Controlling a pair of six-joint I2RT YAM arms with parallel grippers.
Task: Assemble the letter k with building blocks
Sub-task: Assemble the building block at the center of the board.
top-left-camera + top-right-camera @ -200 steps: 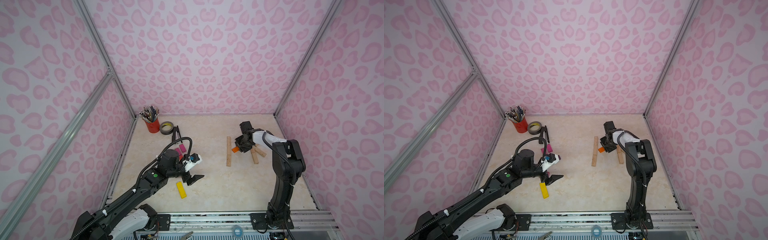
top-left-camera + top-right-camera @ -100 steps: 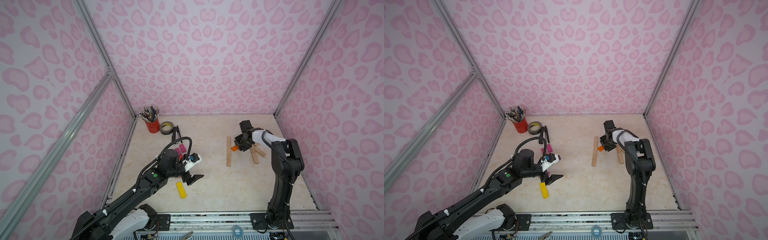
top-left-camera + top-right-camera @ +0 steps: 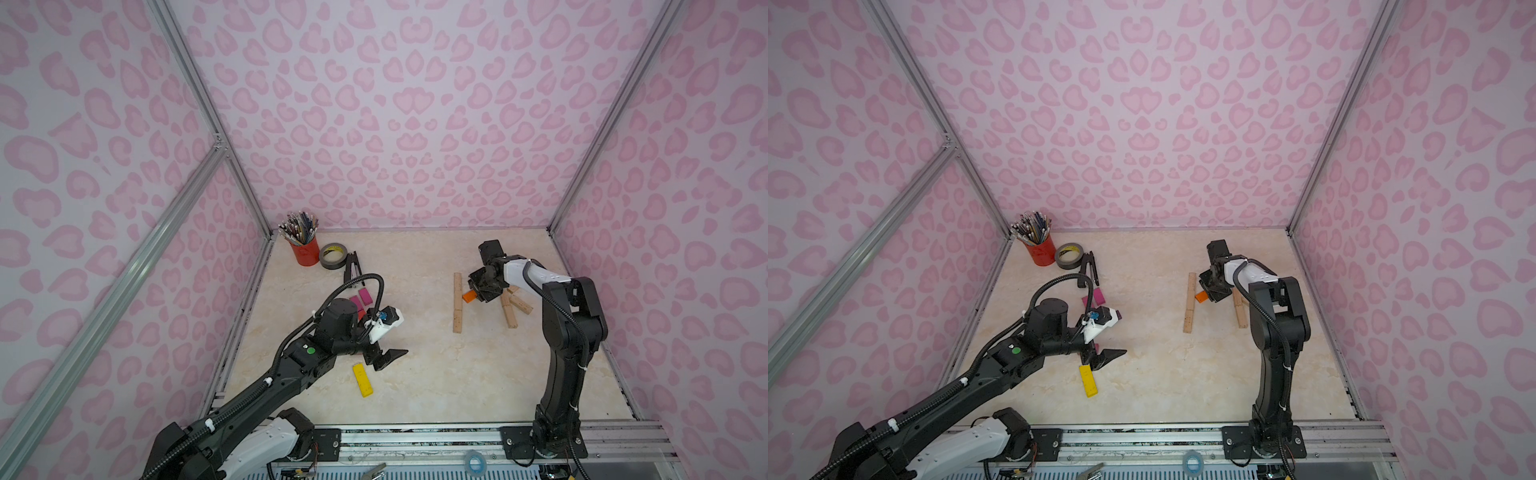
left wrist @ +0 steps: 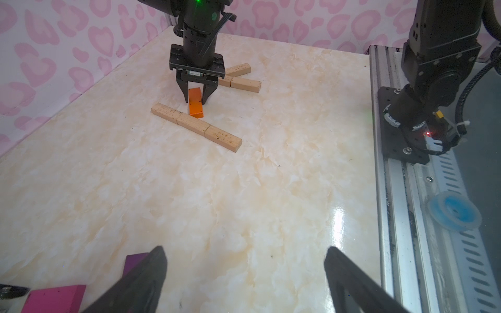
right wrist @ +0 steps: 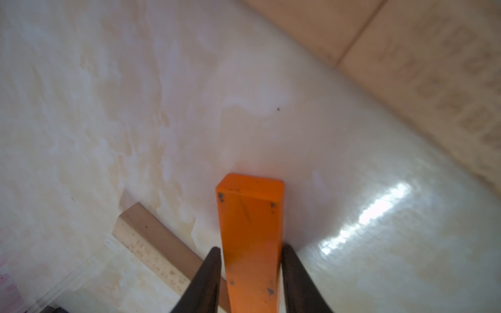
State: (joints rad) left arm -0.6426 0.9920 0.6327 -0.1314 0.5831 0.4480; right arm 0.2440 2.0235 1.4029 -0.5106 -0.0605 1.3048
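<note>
Right gripper (image 3: 478, 294) hugs the orange block (image 3: 468, 296) narrowly, right of centre, tip against the wooden stem (image 3: 457, 305); looks like laying K's arm. Next up: release without nudging it. Left gripper (image 3: 388, 359) gapes empty, lower centre.

Bright even light; glare on table (image 5: 379, 211); right wrist view edges blurred.

**Tabletop and what it carries**

The pale marbled tabletop (image 3: 415, 374) carries 3 plain wooden blocks (image 3: 457, 302) laid end to end in 1 line. An orange block (image 3: 468, 296) sits just beside that line, with loose wooden blocks (image 3: 509, 316) near it. Elsewhere lie a yellow block (image 3: 362, 380) and magenta blocks (image 3: 365, 296). A red pencil cup (image 3: 306, 255), tape roll (image 3: 331, 264) and black stapler (image 3: 351, 268) occupy the far corner.
</note>
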